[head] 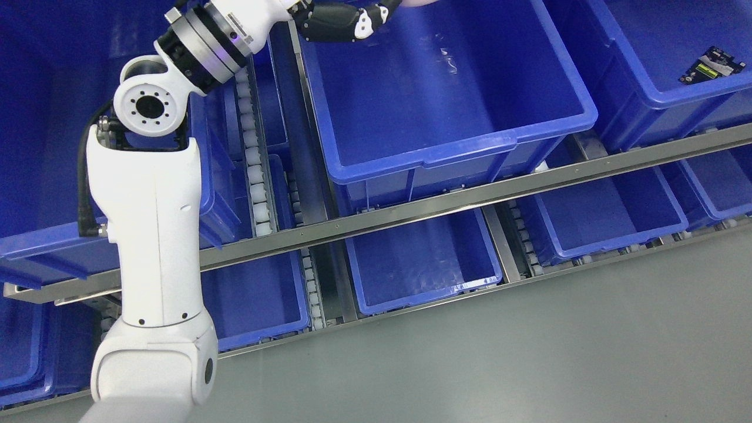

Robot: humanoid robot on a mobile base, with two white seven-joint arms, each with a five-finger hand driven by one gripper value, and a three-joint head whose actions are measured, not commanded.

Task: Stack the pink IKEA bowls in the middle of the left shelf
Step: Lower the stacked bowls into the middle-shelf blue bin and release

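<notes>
The left hand (343,20) is reached over the far left corner of the middle bin (446,111) on the upper shelf rail (411,211); whether its fingers are closed cannot be told. A pale pink sliver at the top edge may be a bowl; none is clearly seen. Lowering should be kept clear of the bin's walls. One arm and about nine blue bins are counted.

No readable text, brand, number or sign is found anywhere in the head view. One candidate only — a small dark device with a green-yellow patch (712,64), lying in the blue bin (664,100) at the upper right of the frame; any marks printed on it are too small to be made out. Nothing legible is carried by the other bins or the rails.
</notes>
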